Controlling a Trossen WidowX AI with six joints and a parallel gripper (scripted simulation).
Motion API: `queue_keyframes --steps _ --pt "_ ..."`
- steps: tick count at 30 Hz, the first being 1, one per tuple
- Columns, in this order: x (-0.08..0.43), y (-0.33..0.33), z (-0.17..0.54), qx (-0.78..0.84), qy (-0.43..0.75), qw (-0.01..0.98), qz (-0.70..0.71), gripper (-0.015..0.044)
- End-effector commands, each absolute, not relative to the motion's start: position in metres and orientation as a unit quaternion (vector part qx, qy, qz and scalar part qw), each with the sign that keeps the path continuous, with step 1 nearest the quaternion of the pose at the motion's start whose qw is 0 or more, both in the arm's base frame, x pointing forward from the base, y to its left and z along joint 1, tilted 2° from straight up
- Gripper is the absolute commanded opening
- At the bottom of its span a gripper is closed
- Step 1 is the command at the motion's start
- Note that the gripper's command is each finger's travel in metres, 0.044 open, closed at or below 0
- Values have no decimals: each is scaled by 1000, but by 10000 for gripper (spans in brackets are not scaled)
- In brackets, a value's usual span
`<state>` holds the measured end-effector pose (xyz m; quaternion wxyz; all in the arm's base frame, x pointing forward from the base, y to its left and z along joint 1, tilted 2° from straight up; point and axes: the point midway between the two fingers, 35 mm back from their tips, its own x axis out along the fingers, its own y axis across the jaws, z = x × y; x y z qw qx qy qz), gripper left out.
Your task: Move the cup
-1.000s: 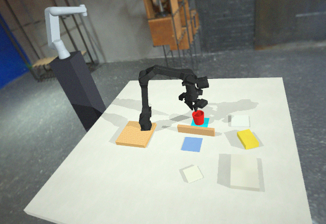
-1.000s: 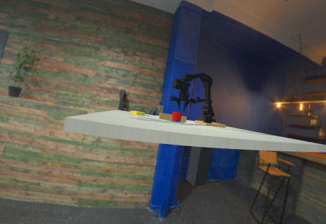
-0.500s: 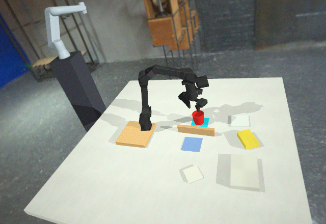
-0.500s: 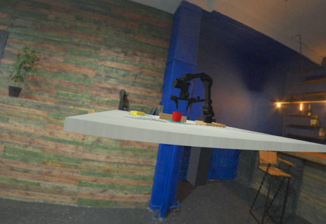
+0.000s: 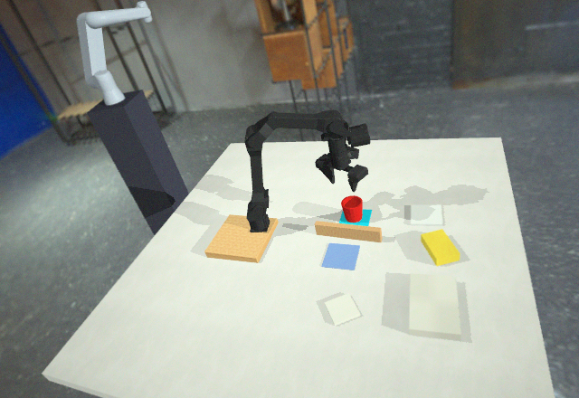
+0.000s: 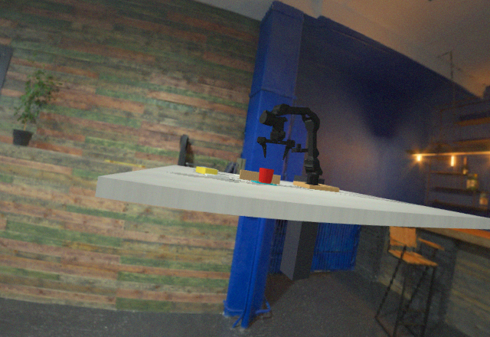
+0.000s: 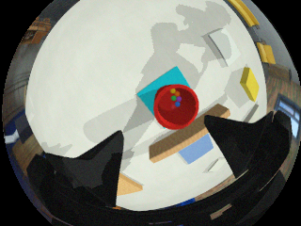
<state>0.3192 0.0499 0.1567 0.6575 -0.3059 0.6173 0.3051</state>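
tool (image 5: pixel 343 186) (image 6: pixel 274 156) (image 7: pixel 165 127) is wide, nothing in it, hanging above the cup (image 5: pixel 352 209) (image 6: pixel 266 175) (image 7: pixel 177 107) and well apart from it. cup upright on the cyan pad (image 5: pixel 367 214) (image 6: pixel 257 181) (image 7: pixel 150 93), off toward one side, part of its base seemingly past the pad edge. marbles (image 7: pixel 176 98) all look to be inside, bunched on one side.

key relation for me: cup is below, but not under the middle of the gap. in top and exterior views it sits more under the finger farther from the arm base (image 5: pixel 224 244) (image 6: pixel 334 189). wrist view has it ahead of the fingertips. if i go for a grasp, i'd shift outward from the base and centre first; straight down risks a finger on the rim, a tipped cup and loose marbles.

wood bar (image 5: pixel 348 232) (image 6: pixel 248 175) (image 7: pixel 188 134) stands just beside the cup, between it and the blue pad (image 5: pixel 340 256) (image 7: pixel 197 148). can't tell which pad is the target. if blue, grasp is still to do, then lift level and clear the bar. if cyan, cup is down and released, so just back off.
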Motion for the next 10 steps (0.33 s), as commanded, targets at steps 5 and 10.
queue_keyframes --steps 5,10 --pt "318 50 182 -307 617 659 301 440" --pt "318 51 180 -306 616 659 305 440"
